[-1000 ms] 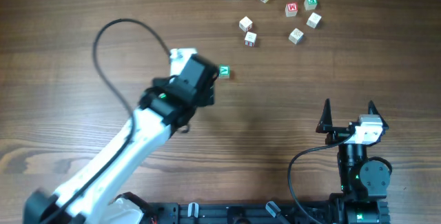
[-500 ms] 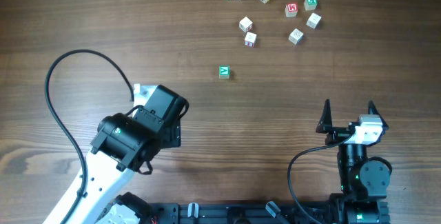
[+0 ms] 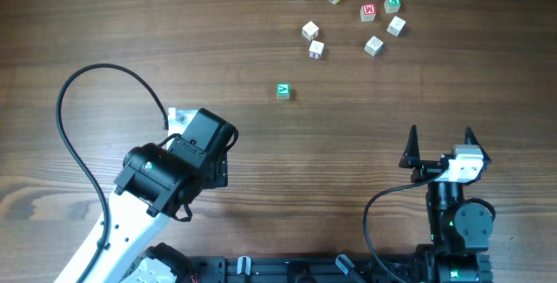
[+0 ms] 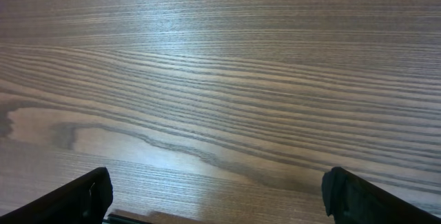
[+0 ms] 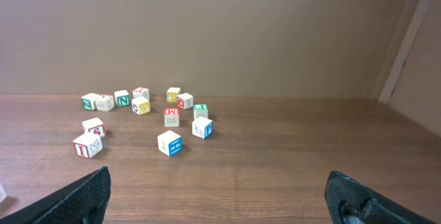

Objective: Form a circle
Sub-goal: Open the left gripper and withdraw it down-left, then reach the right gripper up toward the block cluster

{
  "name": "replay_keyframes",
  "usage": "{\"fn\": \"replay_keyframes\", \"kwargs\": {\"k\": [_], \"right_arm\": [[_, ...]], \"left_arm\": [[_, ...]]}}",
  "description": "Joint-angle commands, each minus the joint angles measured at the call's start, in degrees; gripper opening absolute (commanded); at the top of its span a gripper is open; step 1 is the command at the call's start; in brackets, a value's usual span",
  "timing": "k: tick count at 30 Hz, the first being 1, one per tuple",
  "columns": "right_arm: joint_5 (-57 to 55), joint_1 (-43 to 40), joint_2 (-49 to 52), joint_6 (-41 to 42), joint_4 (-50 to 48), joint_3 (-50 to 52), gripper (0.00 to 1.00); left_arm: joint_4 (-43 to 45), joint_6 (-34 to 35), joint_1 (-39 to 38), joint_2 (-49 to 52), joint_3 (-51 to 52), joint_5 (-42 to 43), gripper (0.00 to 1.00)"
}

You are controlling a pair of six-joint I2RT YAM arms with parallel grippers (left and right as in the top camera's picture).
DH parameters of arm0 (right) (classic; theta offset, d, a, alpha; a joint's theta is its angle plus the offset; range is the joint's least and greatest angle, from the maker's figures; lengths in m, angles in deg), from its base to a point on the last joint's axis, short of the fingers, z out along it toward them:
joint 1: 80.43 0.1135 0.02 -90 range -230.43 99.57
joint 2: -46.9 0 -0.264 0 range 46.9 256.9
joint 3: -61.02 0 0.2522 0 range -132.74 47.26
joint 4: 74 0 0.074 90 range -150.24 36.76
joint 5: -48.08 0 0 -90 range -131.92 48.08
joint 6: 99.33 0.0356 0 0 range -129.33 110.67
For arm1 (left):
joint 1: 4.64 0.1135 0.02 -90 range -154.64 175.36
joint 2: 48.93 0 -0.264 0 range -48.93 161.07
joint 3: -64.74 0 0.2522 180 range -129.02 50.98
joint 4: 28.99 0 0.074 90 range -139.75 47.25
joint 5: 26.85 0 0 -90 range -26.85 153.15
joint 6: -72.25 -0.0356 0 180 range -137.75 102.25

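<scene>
Several small letter blocks (image 3: 339,9) lie in a loose cluster at the far right of the table; the right wrist view shows them (image 5: 145,117) far ahead. A single green block (image 3: 283,90) sits apart, nearer the middle. My left gripper (image 3: 178,119) hangs left of and below that block, well away from it. In the left wrist view it (image 4: 217,196) is open over bare wood. My right gripper (image 3: 441,135) rests near the front right, open and holding nothing (image 5: 220,196).
The wooden table (image 3: 104,22) spreads wide to the left. A black cable (image 3: 78,83) loops up from the left arm. A brown wall (image 5: 220,31) stands behind the blocks in the right wrist view.
My left arm has drawn back down and to the left, away from the green block, which stays on the table. The right arm has not moved.
</scene>
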Motion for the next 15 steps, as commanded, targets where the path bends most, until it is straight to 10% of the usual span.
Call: {"fn": "replay_keyframes", "kwargs": {"k": [1, 7, 15], "right_arm": [[5.1, -0.2, -0.5, 7.0, 0.4, 0.1, 1.0], [20.5, -0.2, -0.1, 50.0, 0.0, -0.2, 1.0], [26.5, -0.2, -0.1, 57.3, -0.4, -0.2, 1.0]], "left_arm": [[0.0, 1.0, 0.3, -0.4, 0.1, 0.5, 1.0], [0.0, 1.0, 0.3, -0.4, 0.1, 0.5, 1.0], [0.0, 1.0, 0.3, -0.4, 0.1, 0.5, 1.0]]}}
